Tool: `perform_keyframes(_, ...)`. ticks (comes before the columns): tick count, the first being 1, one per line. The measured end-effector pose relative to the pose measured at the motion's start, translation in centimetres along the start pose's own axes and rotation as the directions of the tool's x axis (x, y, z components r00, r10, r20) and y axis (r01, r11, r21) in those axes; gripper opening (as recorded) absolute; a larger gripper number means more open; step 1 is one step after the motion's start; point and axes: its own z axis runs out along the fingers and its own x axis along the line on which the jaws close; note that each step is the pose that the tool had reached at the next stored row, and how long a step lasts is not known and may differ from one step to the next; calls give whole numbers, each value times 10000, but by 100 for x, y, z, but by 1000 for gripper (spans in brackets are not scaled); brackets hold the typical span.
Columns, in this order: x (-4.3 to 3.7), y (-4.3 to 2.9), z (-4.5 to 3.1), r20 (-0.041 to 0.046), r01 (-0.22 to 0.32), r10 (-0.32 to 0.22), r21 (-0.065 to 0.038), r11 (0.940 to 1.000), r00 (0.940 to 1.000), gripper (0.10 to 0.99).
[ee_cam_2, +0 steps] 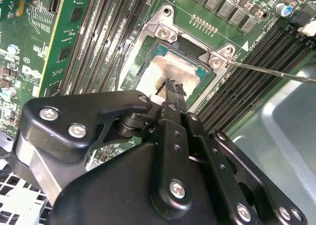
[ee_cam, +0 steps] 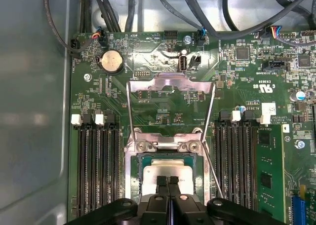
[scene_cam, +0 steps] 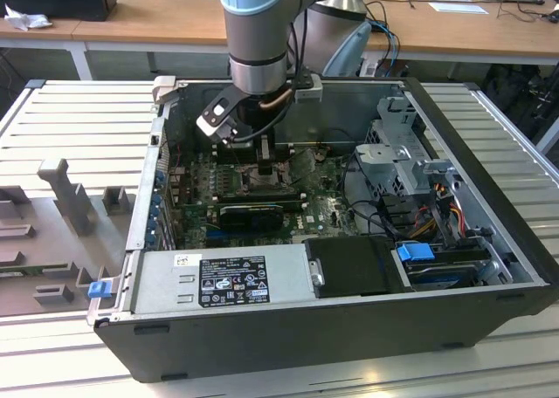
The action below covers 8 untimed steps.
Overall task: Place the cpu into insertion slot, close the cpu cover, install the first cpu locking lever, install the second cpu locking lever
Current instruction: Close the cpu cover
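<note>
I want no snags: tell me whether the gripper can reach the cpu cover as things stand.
Probably yes. The gripper, fingers shut, sits over the cpu in the insertion slot; the cpu cover is swung open just beyond, with nothing between them.

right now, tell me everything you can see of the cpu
The cpu is a flat square chip, pale silvery face smudged, thin green border, lying flat in the insertion slot. The cpu cover is flipped open, off it. The hand's shut tips hang over its face; touching or not, I cannot tell.
</note>
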Motion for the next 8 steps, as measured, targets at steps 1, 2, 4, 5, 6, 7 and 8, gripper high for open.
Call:
perform_keyframes(1,0,1,-6,-1,0,0,-1,10000,10000,106)
perform_keyframes(2,1,1,-6,-3,0,0,-2,10000,10000,106)
perform_keyframes(4,1,45,-1,-3,1,-1,13,10000,10000,106)
perform_keyframes(5,1,54,0,-1,0,0,15,10000,10000,106)
perform_keyframes(6,1,54,0,-1,-1,1,14,10000,10000,106)
perform_keyframes(7,1,55,-4,0,-1,1,15,10000,10000,106)
perform_keyframes(8,1,56,-15,-3,-1,1,14,10000,10000,106)
